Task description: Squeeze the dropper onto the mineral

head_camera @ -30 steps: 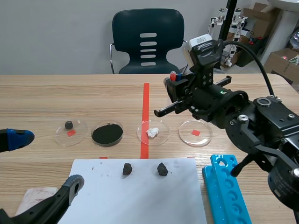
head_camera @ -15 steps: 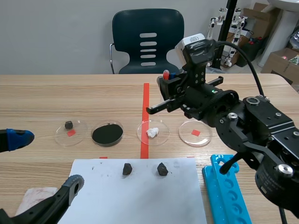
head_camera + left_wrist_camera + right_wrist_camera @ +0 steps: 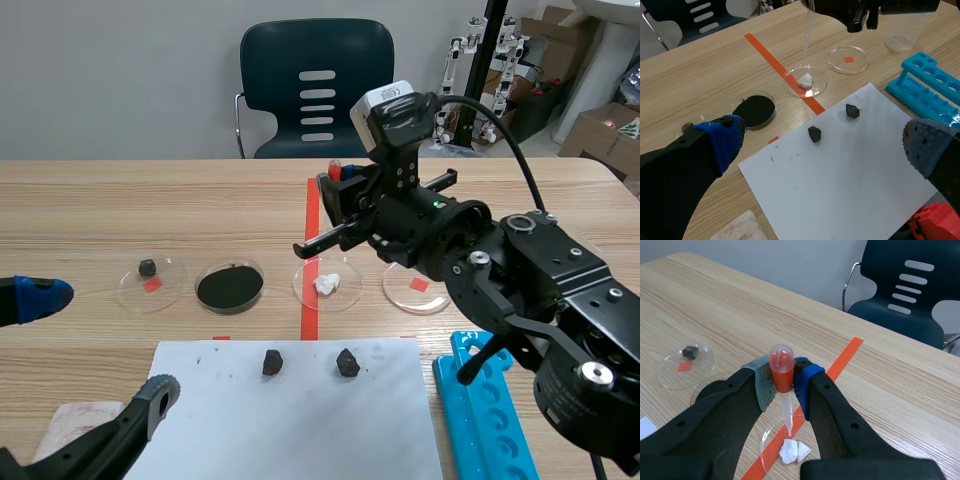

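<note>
**Fig.** Right hand (image 3: 342,185), upper centre of the scene view, pinches the dropper (image 3: 782,371) by its red bulb, stem pointing down. We see the tip above the white mineral (image 3: 326,284) but not touching it. The mineral lies in a clear dish (image 3: 298,285) at mid-frame, on the red tape line (image 3: 312,210). Left hand (image 3: 822,147), lower left, is spread and holds nothing. Below centre is a white sheet (image 3: 300,420) w/ two dark stones (image 3: 272,362) (image 3: 347,362). In the same row, a black-powder dish (image 3: 230,288) sits to the left. Blue rack (image 3: 485,400), lower right, rests on the worktop (image 3: 150,210).
</note>
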